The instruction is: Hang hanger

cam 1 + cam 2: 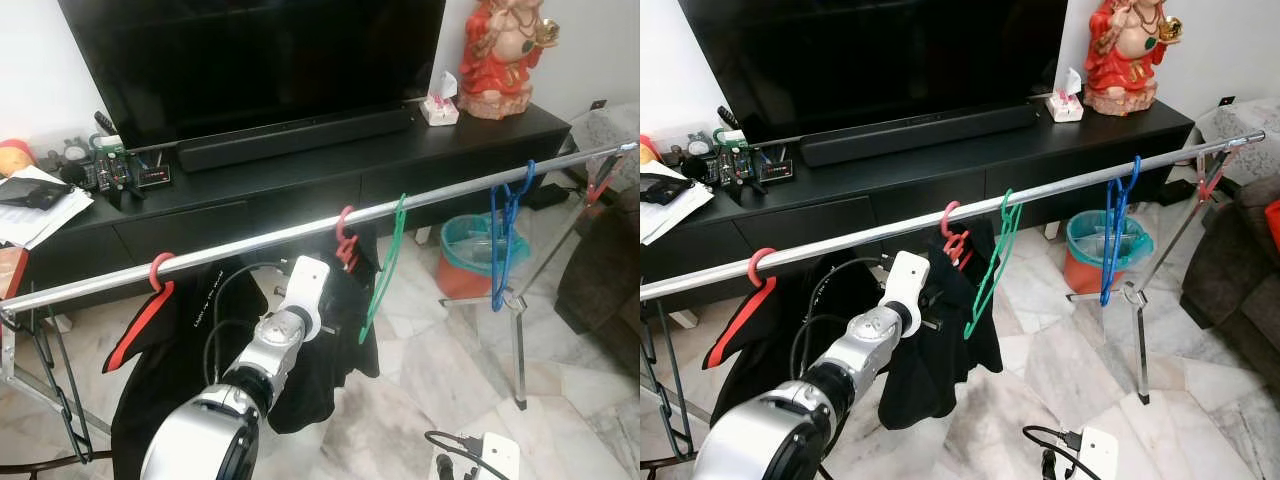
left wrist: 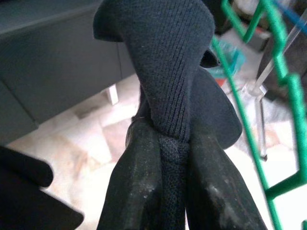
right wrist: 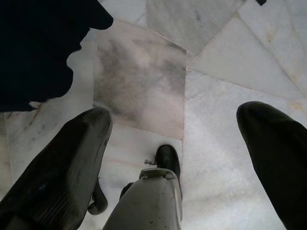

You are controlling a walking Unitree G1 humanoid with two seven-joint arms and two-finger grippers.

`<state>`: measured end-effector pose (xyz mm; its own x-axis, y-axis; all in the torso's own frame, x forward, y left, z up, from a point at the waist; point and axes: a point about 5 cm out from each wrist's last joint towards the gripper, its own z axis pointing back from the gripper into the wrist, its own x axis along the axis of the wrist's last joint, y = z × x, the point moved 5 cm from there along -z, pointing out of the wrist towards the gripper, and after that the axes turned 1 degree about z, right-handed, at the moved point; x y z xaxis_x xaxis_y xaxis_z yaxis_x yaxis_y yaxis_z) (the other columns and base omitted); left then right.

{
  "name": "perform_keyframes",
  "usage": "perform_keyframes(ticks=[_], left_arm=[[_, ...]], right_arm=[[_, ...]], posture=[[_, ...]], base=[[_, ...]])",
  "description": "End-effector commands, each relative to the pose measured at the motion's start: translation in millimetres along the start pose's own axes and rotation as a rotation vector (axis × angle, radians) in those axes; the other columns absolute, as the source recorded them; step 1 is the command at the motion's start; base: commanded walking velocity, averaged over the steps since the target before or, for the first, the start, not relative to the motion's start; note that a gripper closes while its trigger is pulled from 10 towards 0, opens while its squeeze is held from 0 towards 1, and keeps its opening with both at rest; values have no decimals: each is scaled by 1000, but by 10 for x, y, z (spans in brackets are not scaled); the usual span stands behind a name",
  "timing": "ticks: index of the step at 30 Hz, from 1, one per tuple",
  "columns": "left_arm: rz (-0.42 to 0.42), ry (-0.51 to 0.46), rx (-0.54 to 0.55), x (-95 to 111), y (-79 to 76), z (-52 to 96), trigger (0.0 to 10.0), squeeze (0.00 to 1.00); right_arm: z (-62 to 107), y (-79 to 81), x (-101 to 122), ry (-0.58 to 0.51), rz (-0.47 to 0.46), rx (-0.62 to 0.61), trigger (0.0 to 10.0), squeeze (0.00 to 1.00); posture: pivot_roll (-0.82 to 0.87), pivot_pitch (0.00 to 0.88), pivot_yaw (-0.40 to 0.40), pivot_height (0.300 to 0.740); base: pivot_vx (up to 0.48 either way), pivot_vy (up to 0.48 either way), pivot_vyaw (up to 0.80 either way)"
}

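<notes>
Already the red hanger (image 1: 345, 243) hooks over the rail (image 1: 250, 243), its black garment (image 1: 330, 340) drooping below. Left gripper (image 2: 173, 143) sits just under that hook, fingers (image 2: 139, 191) pinched tight on a fold of cloth. Right gripper (image 3: 177, 143) hangs spread and empty over the floor (image 3: 225, 72).

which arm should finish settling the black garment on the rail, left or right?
Left. The left hand is shut on the black garment, raised just below the rail beside the red hanger and green hanger. The right hand hangs open over the marble floor.
</notes>
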<state>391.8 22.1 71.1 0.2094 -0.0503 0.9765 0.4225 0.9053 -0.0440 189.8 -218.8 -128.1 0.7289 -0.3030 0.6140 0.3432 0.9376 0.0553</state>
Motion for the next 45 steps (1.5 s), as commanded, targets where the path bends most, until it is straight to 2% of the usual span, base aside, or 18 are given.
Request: perform_keyframes(ticks=[1,5,7,13,17,19,22,26,28,31,39,45], left_arm=[[-20,-106,-7,187,28,20,10000,0],[-29,-119,-5,189,43,39,10000,0],[-34,-151,20,182,140,110,10000,0],[-47,-197,27,196,207,220,10000,0],[-59,-226,34,174,290,359,10000,0],[-59,-226,34,174,290,359,10000,0],[-59,-252,61,133,426,532,10000,0],[-70,-248,81,84,501,618,10000,0],[-102,-217,111,-40,604,751,10000,0],[-108,-216,132,-77,653,837,10000,0],[-104,-213,150,-104,674,949,10000,0],[-105,-210,151,-92,666,958,10000,0]], right_arm=[[6,0,-29,7,-13,-3,10000,0],[6,-2,-30,8,-12,-3,10000,0],[7,-9,-33,10,-7,-2,10000,0],[7,-16,-31,10,-3,-1,10000,0],[7,-23,-31,10,-1,-2,10000,0],[7,-23,-31,10,-1,-2,10000,0],[8,-29,-31,12,9,3,10000,0],[8,-29,-33,14,13,5,10000,0],[10,-33,-40,14,15,6,10000,0],[13,-40,-48,16,13,2,10000,0],[15,-52,-55,18,16,1,10000,0],[13,-52,-42,14,12,0,10000,0]], posture=[[8,0,47,740],[8,0,47,740],[17,0,42,740],[20,0,37,740],[22,0,35,740],[22,0,35,740],[33,0,29,740],[32,0,30,740],[27,0,31,740],[27,0,32,740],[35,0,26,740],[40,0,21,740]], base=[[0,0,0],[0,0,0],[0,0,0],[0,0,0],[0,0,0],[0,0,0],[0,0,0],[0,0,0],[0,0,0],[0,0,0],[0,-127,0],[0,-364,0]])
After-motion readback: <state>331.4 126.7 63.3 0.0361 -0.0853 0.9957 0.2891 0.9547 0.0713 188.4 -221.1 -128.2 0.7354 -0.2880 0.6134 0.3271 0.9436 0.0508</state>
